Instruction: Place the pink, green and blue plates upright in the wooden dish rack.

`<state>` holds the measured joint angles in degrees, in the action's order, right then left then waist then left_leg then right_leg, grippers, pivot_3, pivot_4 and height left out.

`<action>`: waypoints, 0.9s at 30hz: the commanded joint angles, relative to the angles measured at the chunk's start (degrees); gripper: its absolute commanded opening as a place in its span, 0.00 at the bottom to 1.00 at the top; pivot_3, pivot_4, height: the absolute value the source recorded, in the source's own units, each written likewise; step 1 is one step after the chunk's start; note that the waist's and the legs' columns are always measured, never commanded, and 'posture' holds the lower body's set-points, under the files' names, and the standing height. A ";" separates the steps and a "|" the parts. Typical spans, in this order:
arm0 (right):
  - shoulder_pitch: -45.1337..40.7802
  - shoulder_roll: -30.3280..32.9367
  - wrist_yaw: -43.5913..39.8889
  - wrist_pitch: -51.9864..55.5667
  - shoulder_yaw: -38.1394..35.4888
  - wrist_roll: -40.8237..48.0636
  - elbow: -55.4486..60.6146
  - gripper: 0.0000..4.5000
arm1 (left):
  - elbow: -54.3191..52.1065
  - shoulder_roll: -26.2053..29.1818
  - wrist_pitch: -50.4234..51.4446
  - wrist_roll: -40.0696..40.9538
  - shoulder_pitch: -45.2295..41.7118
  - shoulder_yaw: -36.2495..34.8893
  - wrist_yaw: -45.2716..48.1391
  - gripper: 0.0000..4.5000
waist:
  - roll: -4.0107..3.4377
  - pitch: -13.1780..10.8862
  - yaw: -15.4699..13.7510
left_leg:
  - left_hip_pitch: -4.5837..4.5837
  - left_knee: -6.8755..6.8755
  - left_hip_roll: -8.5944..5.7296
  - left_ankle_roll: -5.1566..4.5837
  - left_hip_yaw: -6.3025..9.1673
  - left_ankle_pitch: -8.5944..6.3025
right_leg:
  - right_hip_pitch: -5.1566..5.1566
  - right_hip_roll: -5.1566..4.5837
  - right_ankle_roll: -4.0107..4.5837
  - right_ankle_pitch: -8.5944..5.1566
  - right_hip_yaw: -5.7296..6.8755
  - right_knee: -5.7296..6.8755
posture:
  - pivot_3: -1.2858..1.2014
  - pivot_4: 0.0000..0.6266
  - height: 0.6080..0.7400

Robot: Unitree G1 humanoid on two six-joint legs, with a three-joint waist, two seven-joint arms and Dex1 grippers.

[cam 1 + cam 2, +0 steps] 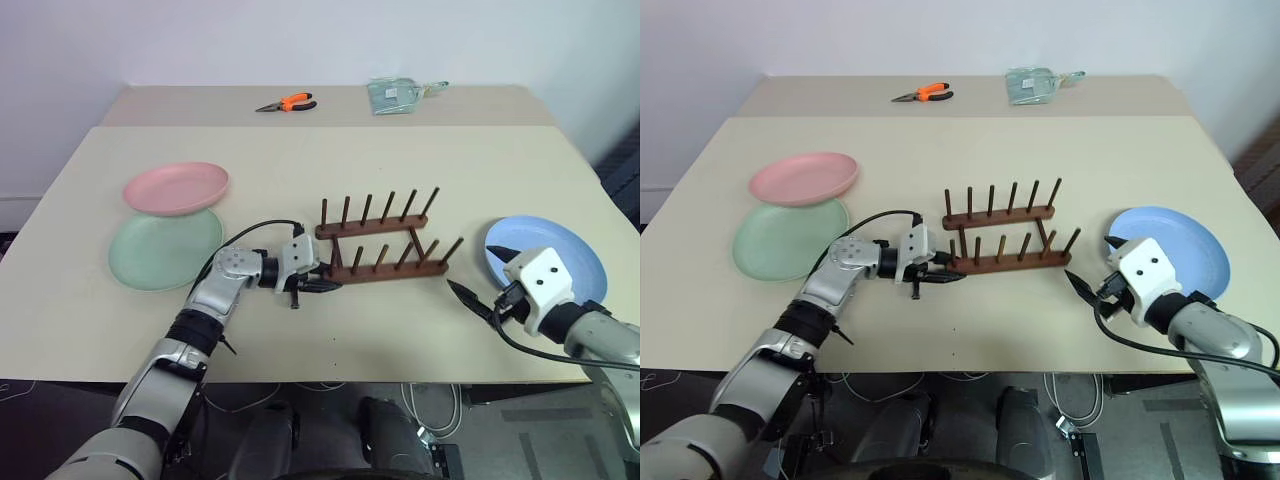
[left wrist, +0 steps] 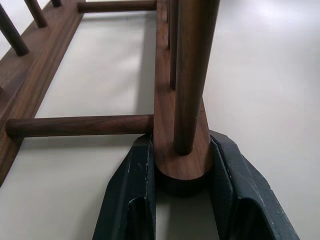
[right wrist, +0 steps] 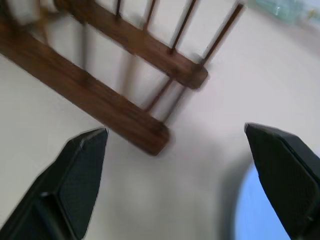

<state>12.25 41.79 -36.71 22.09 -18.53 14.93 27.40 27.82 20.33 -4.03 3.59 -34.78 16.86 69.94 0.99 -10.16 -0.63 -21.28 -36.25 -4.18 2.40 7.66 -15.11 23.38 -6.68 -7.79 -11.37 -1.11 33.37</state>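
The wooden dish rack (image 1: 385, 270) stands in the middle of the table, with nothing between its pegs. My left gripper (image 1: 318, 287) is at the rack's left end. In the left wrist view its two fingers (image 2: 132, 195) press on both sides of the near rail's rounded end (image 2: 182, 160). The pink plate (image 1: 176, 187) lies at the left, overlapping the green plate (image 1: 160, 250) below it. The blue plate (image 1: 565, 245) lies flat at the right. My right gripper (image 1: 485, 275) hovers open between the rack's right end and the blue plate, holding nothing.
Orange-handled pliers (image 1: 288, 102) and a clear dustpan (image 1: 395, 95) lie on the far table section. The table's front edge (image 1: 330, 380) runs just below both arms. A black cable loops over my left wrist.
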 commanded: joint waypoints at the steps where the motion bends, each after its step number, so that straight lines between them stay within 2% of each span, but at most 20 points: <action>1: 0.52 0.94 -1.47 -1.83 -2.49 0.24 -0.69 1.00 | -2.64 1.81 3.16 1.08 0.36 -0.72 1.26 0.51 | 0.00 0.00 -0.03 | 0.00 -0.01 0.00 0.00 0.00 0.00 | -0.01 0.00 -0.01 -0.01 0.00 0.00 | 0.52 0.24 1.00; 5: 1.46 1.20 -2.38 -2.57 -2.37 -0.93 -2.62 1.00 | -2.39 3.66 3.98 -1.21 1.01 -1.40 -2.95 0.96 | 0.00 0.00 -0.04 | 0.00 -0.01 0.01 0.00 0.01 0.00 | -0.01 0.00 -0.18 -0.12 0.00 0.00 | 0.52 0.24 1.00; 6: 2.10 1.43 -3.25 -2.60 -2.04 -0.88 -3.23 0.94 | -3.80 4.86 5.86 -1.35 2.14 -1.91 -3.94 1.00 | 0.00 0.00 -0.02 | 0.00 0.00 0.01 0.00 0.01 0.00 | -0.01 0.00 -0.18 -0.12 0.00 0.00 | 0.52 0.24 1.00; 8: 3.10 1.73 -4.95 -2.46 -1.12 -0.38 -3.20 0.82 | -8.01 7.04 9.94 -0.13 4.94 -2.63 -4.08 1.00 | -0.04 0.03 0.25 | 0.03 0.03 0.02 0.00 0.00 0.00 | -0.01 0.00 -0.18 -0.12 -0.01 -0.01 | 0.52 0.24 1.00; 9: 3.16 1.58 -5.44 -1.84 -0.39 0.20 -2.61 0.70 | -12.17 8.31 13.38 1.63 7.17 -2.89 -3.06 0.95 | -0.04 0.03 0.45 | 0.05 0.06 0.03 -0.01 0.00 -0.01 | -0.01 0.00 -0.18 -0.11 -0.01 0.00 | 0.52 0.24 1.00; 11: 2.87 1.16 -5.65 -0.83 1.67 0.38 -1.30 0.48 | -21.58 10.86 20.57 5.29 11.89 -2.82 -1.06 0.77 | -0.07 0.05 1.26 | 0.11 0.11 0.09 -0.01 -0.01 -0.01 | 0.00 0.04 -0.17 -0.12 -0.02 0.05 | 0.52 0.24 1.00; 15: 1.83 0.24 -5.21 0.33 7.07 -0.92 -0.62 0.03 | -34.93 12.31 30.91 9.90 18.73 -2.47 -3.29 0.34 | -0.28 0.18 1.33 | 0.11 0.10 0.12 -0.01 0.00 -0.02 | 0.00 0.01 -0.02 -0.25 -0.03 0.09 | 0.52 0.24 1.00; 16: 1.42 -0.07 -4.74 0.21 8.66 -1.77 -0.84 0.00 | -37.09 11.76 32.65 10.12 19.98 -2.20 -4.93 0.23 | -0.28 0.18 1.15 | 0.10 0.08 0.11 -0.02 0.00 -0.02 | -0.01 -0.01 -0.03 -0.26 -0.03 0.09 | 0.52 0.24 1.00; 19: -1.61 -1.14 -2.06 0.47 13.50 -5.75 -3.29 0.00 | -40.79 8.69 35.25 8.64 22.18 -0.81 -11.08 0.23 | -0.28 0.19 0.43 | 0.01 -0.01 0.08 -0.02 0.06 -0.02 | -0.02 -0.06 -0.03 -0.28 -0.03 0.05 | 0.52 0.24 1.00; 21: -4.94 -2.20 0.13 0.32 17.13 -9.20 -5.93 0.00 | -40.01 4.00 34.92 7.33 21.93 -1.01 -17.57 0.23 | -0.27 0.20 -0.07 | 0.00 -0.02 0.03 -0.02 0.03 -0.02 | -0.04 -0.08 -0.03 -0.28 -0.04 -0.01 | 0.52 0.24 1.00; 23: -8.62 -3.90 3.14 0.22 19.53 -12.31 -9.14 0.00 | -37.13 0.05 34.31 5.12 20.68 -1.55 -23.89 0.23 | -0.16 0.24 -0.16 | 0.00 -0.10 0.01 -0.02 0.05 -0.02 | -0.09 -0.08 -0.02 -0.27 -0.03 -0.02 | 0.52 0.24 1.00; 27: -16.05 -7.60 9.40 -1.24 22.47 -18.00 -17.28 0.00 | -28.87 -4.53 30.76 -1.17 17.65 -1.75 -35.26 0.23 | -0.03 0.42 -0.06 | 0.11 -0.12 0.00 0.01 0.05 0.00 | -0.14 -0.02 0.02 -0.24 -0.01 0.05 | 0.52 0.24 1.00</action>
<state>-2.63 34.64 -30.07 20.88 3.63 -0.45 13.10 -4.82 15.84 27.33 5.78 -16.70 16.36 40.01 0.96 -9.74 -0.69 -21.10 -36.36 -4.18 2.42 7.68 -15.11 23.20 -6.70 -7.75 -11.59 -1.13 33.43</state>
